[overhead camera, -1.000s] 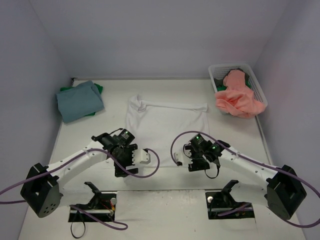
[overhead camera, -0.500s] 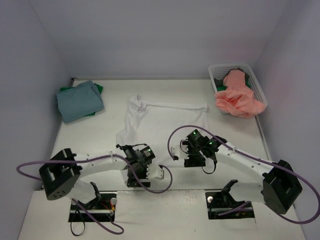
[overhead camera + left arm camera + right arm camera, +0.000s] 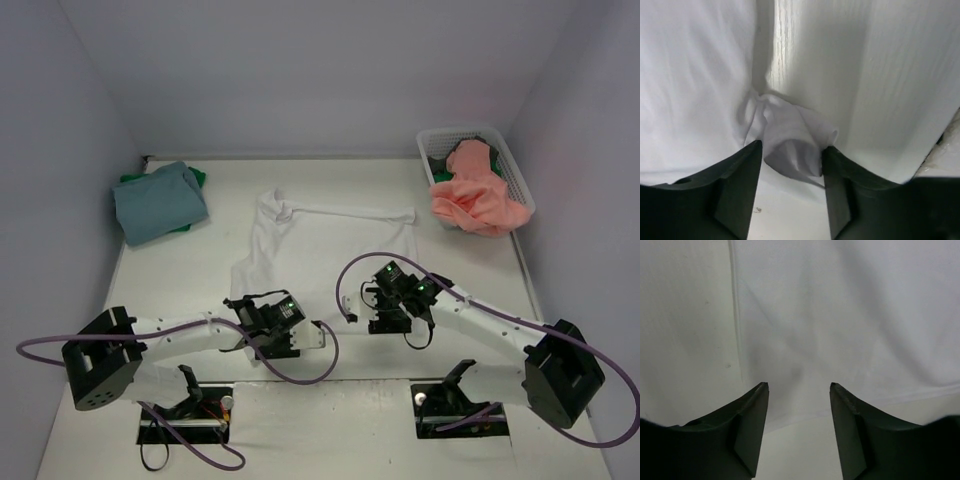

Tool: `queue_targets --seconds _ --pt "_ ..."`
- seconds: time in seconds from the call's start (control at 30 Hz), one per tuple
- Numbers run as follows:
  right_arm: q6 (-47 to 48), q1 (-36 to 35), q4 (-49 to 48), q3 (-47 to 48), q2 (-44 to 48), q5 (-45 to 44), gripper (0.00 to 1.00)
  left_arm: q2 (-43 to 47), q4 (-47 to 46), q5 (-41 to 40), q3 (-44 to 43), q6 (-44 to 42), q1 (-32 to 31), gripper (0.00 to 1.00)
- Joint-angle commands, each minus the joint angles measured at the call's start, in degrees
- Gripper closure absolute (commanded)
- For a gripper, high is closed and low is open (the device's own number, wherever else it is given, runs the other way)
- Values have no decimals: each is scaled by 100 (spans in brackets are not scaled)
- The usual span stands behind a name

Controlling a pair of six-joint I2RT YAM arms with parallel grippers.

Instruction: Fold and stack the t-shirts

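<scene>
Table [image 3: 180,270]: white t-shirt [image 3: 330,250] lies flat.
Left gripper [image 3: 792,146]: moved in; jaws apart, narrowing round the bunched hem.
Right gripper [image 3: 798,385]: jaws apart above the hem; fold likely imminent.

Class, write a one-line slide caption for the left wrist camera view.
The left gripper, jaws apart, straddles a bunched fold at the edge of the white t-shirt on the table.

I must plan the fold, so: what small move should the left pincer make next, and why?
Probably close the left pincer fully. A bunched fold of the white t-shirt at its near hem already sits between its open fingers, not yet clamped; the right pincer stands open over the hem too.
</scene>
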State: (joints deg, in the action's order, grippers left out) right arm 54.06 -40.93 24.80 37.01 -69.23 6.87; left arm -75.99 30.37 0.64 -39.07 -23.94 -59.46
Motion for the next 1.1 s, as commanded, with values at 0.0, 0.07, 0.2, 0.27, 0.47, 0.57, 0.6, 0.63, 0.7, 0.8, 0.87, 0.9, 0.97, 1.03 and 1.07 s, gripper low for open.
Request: queue_targets --seconds 0.0,0.07,0.2,0.27,0.47,0.57,0.6,0.63,0.7,0.8,0.87,0.9,0.97,1.03,1.07 --pt "-10 -12 43 -1 -38 16 53 268 -242 -416 5 -49 40 57" --pt "-10 -3 43 -10 -82 -45 55 277 -216 -381 5 -40 40 75" --pt "25 -3 51 -106 -353 -239 41 181 -181 -319 4 4 49 77" --pt "52 -3 51 -133 -573 -309 39 189 -189 -311 5 13 49 77" --pt "289 -12 69 -203 -846 -459 36 304 -251 -521 13 -5 66 77" --pt "385 -12 78 -256 -917 -590 36 330 -339 -495 40 21 154 78" --pt "403 -12 78 -256 -899 -591 36 321 -365 -486 40 21 163 78" --pt "412 -3 87 -247 -873 -582 36 278 -383 -486 57 30 163 78" --pt "430 -12 113 -212 -698 -512 36 216 -453 -513 66 30 172 78" --pt "465 -29 183 -107 -346 -502 35 137 -532 -539 66 13 172 78" --pt "526 -29 210 -89 -275 -582 36 110 -559 -548 40 -5 172 79" --pt "561 -38 227 -124 -232 -599 35 110 -576 -565 31 -22 172 79" --pt "649 -29 236 -212 -74 -600 35 75 -629 -592 5 -66 189 79" --pt "676 -38 254 -238 111 -529 35 31 -690 -618 -39 -93 233 79" --pt "676 -38 280 -230 146 -494 35 -21 -699 -618 -57 -102 251 79"
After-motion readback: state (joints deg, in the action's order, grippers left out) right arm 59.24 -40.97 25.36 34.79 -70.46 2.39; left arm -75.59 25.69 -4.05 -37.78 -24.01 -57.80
